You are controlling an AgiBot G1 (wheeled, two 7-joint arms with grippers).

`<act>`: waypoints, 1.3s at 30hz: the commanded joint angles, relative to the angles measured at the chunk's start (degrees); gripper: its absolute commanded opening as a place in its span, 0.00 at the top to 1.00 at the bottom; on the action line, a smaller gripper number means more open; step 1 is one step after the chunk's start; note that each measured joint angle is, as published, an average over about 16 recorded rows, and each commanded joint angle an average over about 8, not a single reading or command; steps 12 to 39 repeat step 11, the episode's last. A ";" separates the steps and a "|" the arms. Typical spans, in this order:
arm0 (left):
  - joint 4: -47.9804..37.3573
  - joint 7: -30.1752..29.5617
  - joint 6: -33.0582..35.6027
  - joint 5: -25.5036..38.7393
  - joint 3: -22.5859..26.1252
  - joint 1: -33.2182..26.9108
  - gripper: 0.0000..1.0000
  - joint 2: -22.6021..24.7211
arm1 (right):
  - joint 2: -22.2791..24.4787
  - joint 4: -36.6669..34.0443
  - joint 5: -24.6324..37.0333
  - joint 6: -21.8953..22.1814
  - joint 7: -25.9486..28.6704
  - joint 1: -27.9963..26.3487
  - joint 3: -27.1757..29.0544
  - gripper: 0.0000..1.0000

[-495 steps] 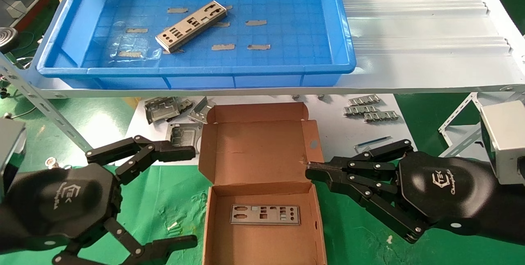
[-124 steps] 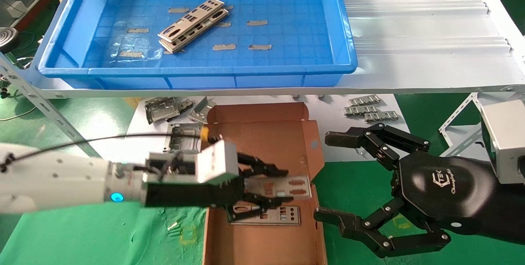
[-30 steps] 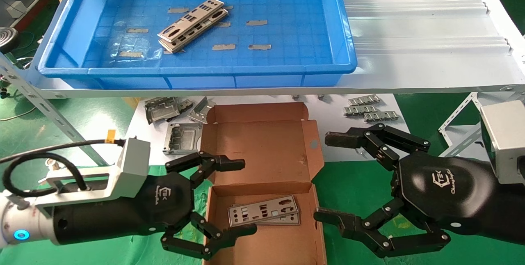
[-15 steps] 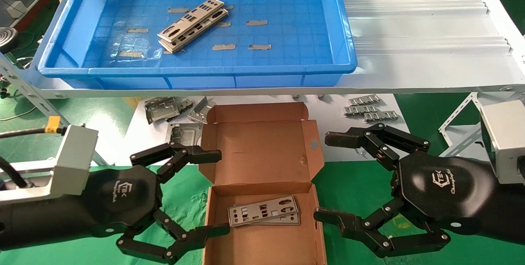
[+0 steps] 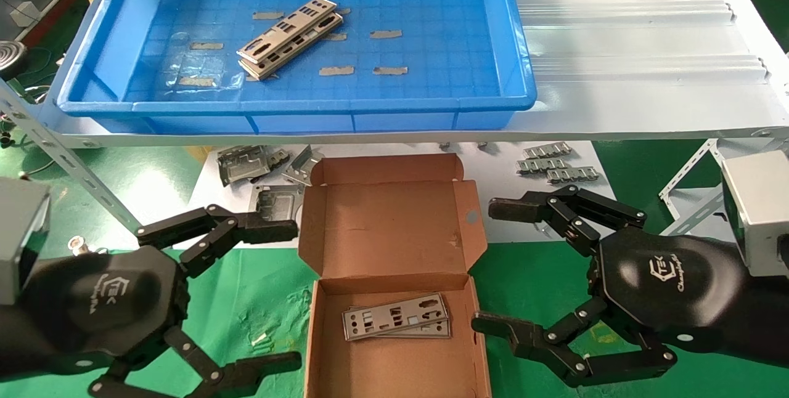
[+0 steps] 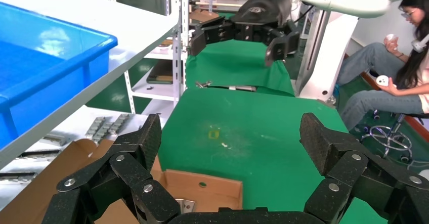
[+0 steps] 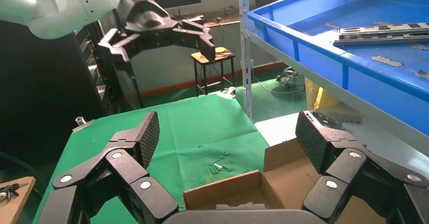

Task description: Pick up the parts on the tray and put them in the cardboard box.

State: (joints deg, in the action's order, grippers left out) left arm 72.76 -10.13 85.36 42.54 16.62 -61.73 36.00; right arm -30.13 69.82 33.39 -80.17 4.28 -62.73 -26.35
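Head view: left tool (image 5: pixel 294 296) and right tool (image 5: pixel 482 267), both spread wide, flank the cardboard box (image 5: pixel 394 225)

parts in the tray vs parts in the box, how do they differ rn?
The parts in the tray lie diagonally on the blue tray up on the shelf; the parts in the box lie nearly level across the cardboard box floor, lower down. The tray pair looks evenly stacked; the box pair is skewed, its top plate slightly rotated. Shared: each is two punched silver-grey plates. Neither pincer holds one.
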 commanded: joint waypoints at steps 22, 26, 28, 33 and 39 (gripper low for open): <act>1.46 -0.92 0.75 -1.38 -1.12 0.34 0.00 -1.73 | 0.00 -0.01 0.00 0.02 0.00 0.01 0.00 0.00; 1.46 -0.92 0.75 -1.38 -1.12 0.34 0.00 -1.73 | 0.00 -0.01 0.00 0.02 0.00 0.01 0.00 0.00; 1.46 -0.92 0.75 -1.38 -1.12 0.34 0.00 -1.73 | 0.00 -0.01 0.00 0.02 0.00 0.01 0.00 0.00; 1.46 -0.92 0.75 -1.38 -1.12 0.34 0.00 -1.73 | 0.00 -0.01 0.00 0.02 0.00 0.01 0.00 0.00; 1.46 -0.92 0.75 -1.38 -1.12 0.34 0.00 -1.73 | 0.00 -0.01 0.00 0.02 0.00 0.01 0.00 0.00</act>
